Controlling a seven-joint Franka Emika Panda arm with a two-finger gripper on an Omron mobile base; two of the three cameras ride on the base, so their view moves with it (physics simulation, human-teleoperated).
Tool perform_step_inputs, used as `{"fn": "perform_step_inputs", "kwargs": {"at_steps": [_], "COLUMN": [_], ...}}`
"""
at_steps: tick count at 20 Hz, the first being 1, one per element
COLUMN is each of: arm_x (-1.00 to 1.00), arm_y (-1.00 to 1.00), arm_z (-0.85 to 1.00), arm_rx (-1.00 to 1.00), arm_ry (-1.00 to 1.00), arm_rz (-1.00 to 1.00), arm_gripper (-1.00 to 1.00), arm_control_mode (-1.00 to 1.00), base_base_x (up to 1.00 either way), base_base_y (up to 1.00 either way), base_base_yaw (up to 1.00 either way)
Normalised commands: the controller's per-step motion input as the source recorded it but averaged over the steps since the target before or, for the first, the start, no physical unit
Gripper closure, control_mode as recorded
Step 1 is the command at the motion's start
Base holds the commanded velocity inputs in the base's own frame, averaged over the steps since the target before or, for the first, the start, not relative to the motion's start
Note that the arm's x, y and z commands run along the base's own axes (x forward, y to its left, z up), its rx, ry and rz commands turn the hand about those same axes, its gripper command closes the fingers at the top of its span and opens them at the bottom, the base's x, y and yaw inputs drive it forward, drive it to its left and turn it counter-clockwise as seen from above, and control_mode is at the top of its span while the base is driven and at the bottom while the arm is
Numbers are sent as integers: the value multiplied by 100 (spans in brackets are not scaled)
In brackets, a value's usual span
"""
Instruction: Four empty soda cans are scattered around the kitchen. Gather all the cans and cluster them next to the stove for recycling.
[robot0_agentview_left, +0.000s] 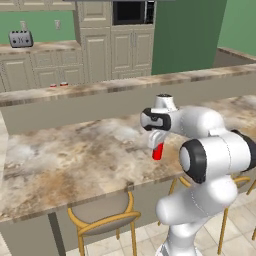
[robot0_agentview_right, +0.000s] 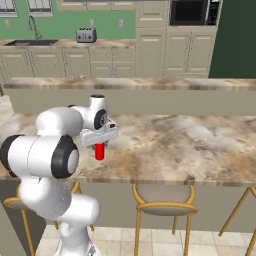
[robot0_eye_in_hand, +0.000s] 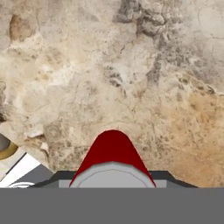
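My gripper (robot0_agentview_left: 157, 144) (robot0_agentview_right: 99, 145) points down over the tan marbled island counter (robot0_agentview_left: 75, 160) (robot0_agentview_right: 175, 145) and is shut on the top of a red soda can (robot0_agentview_left: 158, 152) (robot0_agentview_right: 99, 153). In the hand view the can (robot0_eye_in_hand: 112, 151) sits upright between the jaws with the stone surface right below it. I cannot tell whether its base touches the counter. Two more small red cans (robot0_agentview_left: 53, 85) (robot0_agentview_left: 64, 84) stand side by side beyond the raised ledge behind the island. The stove is out of view.
A raised bar ledge (robot0_agentview_left: 150, 82) (robot0_agentview_right: 150, 84) backs the island. Stools (robot0_agentview_left: 102, 215) (robot0_agentview_right: 162, 200) stand under the counter's near edge. Cabinets, a toaster (robot0_agentview_left: 20, 38) (robot0_agentview_right: 86, 35), a microwave (robot0_agentview_right: 192, 12) and a sink (robot0_agentview_right: 25, 42) line the far wall.
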Motion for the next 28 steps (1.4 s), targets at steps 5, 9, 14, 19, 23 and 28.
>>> {"fn": "perform_step_inputs", "kwargs": {"at_steps": [5, 9, 14, 19, 23, 28], "arm_x": [-44, -42, -34, -17, 0, 0], "arm_y": [0, 2, 4, 6, 0, 0], "arm_z": [27, 21, 11, 6, 0, 0], "arm_rx": [1, 1, -5, -8, 0, 0], "arm_ry": [3, 3, 1, 1, 0, 0], "arm_rz": [-23, -25, -30, -19, 0, 0], "arm_gripper": [100, 100, 100, 100, 100, 100], "arm_control_mode": [-100, -100, -100, -100, -100, 100], "base_base_x": [0, 0, 0, 0, 0, -3], "base_base_y": [0, 0, 0, 0, 0, 0], "base_base_yaw": [0, 0, 0, 0, 0, 0]}}
